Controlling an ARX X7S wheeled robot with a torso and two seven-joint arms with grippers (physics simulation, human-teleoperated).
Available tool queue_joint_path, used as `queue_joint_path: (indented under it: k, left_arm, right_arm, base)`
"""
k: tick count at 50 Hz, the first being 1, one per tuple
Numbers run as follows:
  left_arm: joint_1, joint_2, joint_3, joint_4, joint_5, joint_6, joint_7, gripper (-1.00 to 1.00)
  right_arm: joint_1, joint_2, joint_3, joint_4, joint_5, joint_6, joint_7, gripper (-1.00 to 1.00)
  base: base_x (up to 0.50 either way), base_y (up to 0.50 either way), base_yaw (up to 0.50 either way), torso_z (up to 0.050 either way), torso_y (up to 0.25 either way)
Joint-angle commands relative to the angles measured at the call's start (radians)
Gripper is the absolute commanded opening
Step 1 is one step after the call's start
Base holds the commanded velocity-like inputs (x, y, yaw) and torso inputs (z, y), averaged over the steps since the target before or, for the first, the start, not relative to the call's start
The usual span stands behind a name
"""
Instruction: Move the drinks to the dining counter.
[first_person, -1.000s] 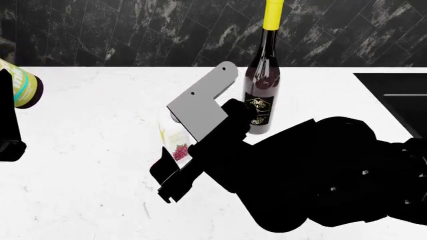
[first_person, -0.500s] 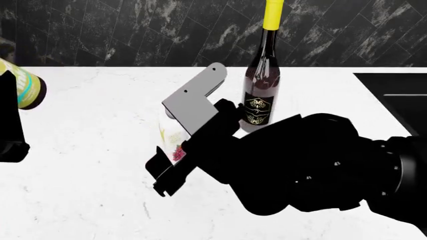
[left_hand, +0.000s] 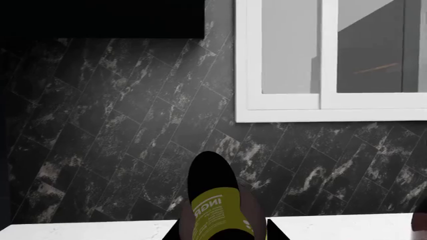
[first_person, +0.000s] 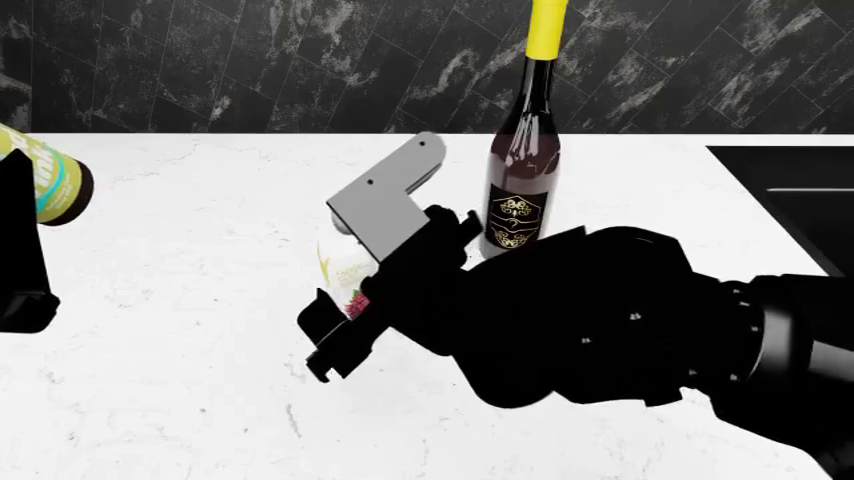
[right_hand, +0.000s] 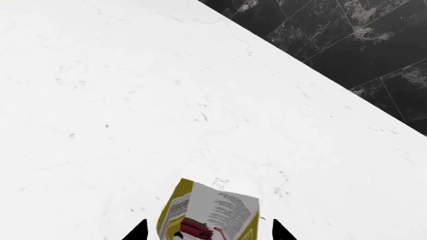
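Observation:
The small dark bottle (left_hand: 215, 202) with a yellow-green label sits between my left gripper's (left_hand: 223, 233) fingers, which are shut on it; in the head view it (first_person: 54, 186) hangs tilted above the far left of the white counter (first_person: 200, 330). The small white grape-picture carton (right_hand: 210, 212) stands on the counter between my right gripper's (right_hand: 209, 233) open fingers, with a gap on each side. In the head view the right gripper (first_person: 330, 335) straddles the carton (first_person: 344, 276). Just behind it stands the tall wine bottle (first_person: 521, 170) with a yellow foil top. The dining counter is out of view.
A black sink (first_person: 790, 190) is set into the counter at the right. A dark marbled tile wall (first_person: 267, 60) runs behind the counter, and the left wrist view shows a white-framed window (left_hand: 330, 60) in it. My right arm (first_person: 627, 320) covers the counter's near right.
My right gripper has shifted slightly left and up in the head view around the carton, its arm covering more of the wine bottle's base. The left gripper and its bottle have barely moved.

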Motion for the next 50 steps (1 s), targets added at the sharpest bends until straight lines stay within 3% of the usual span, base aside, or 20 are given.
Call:
queue_joint_path:
  k: [1,18,27,31,45,50]
  left_arm:
    - [0.008,0.001,-0.024,0.003,-0.006,0.005,0.005,-1.0]
    - [0.014,0.017,-0.012,0.004,0.019,0.003,0.019,-1.0]
    - [0.001,0.015,0.009,-0.001,0.022,0.007,0.012,-1.0]
    - [-0.015,0.006,0.027,0.0,0.012,0.013,-0.002,-1.0]
    - [-0.034,-0.022,0.043,0.003,-0.023,0.023,-0.036,-1.0]
    - [-0.03,-0.028,0.031,0.003,-0.033,0.024,-0.039,-1.0]
  right_arm:
    - [-0.008,-0.012,-0.002,0.017,-0.012,-0.005,-0.036,-1.0]
    - [-0.023,0.046,0.037,-0.077,-0.012,-0.05,0.046,-1.0]
    - [0.041,0.113,0.123,-0.33,-0.004,-0.092,0.232,-1.0]
    - [0.075,0.131,0.111,-0.413,-0.085,-0.056,0.363,-1.0]
    - [0.082,0.178,0.088,-0.445,-0.104,-0.01,0.443,-1.0]
    - [0.079,0.184,0.1,-0.449,-0.097,-0.024,0.434,-1.0]
  base:
    - [0.0,0.0,0.0,0.0,0.0]
    - [0.0,0.0,0.0,0.0,0.0]
    - [0.0,0.0,0.0,0.0,0.001]
    - [0.0,0.0,0.0,0.0,0.0]
    - [0.0,0.0,0.0,0.0,0.001]
    - [-0.44,0.0,0.0,0.0,0.002]
